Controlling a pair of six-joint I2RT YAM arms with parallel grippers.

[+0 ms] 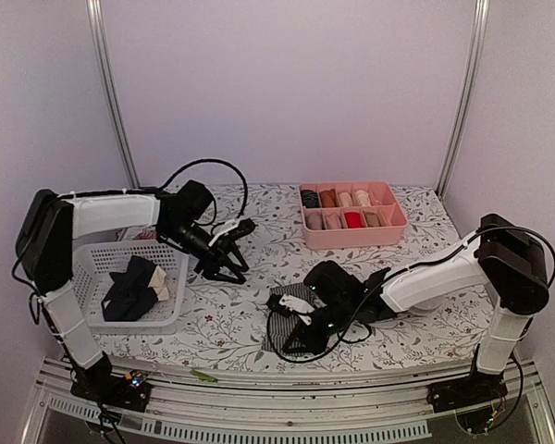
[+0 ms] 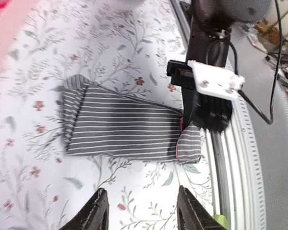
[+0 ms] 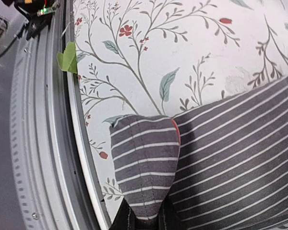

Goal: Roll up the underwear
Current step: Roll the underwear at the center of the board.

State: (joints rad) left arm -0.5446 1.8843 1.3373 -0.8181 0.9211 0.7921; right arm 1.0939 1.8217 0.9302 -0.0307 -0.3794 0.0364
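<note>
The grey-and-white striped underwear point(image 2: 120, 127) lies flat near the table's front edge point(image 1: 276, 335). Its narrow end is folded up into a flap point(image 3: 144, 163). My right gripper point(image 3: 146, 221) is shut on that flap, right beside the metal edge rail, and shows in the top view point(image 1: 301, 324) over the cloth. My left gripper point(image 1: 247, 251) hovers open to the left of the garment, apart from it. Its fingertips point(image 2: 98, 213) stand wide with only tablecloth between them. More underwear, black and cream point(image 1: 134, 287), sits in the basket.
A white mesh basket point(image 1: 92, 254) stands at the left under the left arm. A pink divided tray point(image 1: 353, 239) with rolled items is at the back right. The metal rail point(image 3: 38, 143) runs along the near edge, with a green tape scrap point(image 3: 68, 56) on it.
</note>
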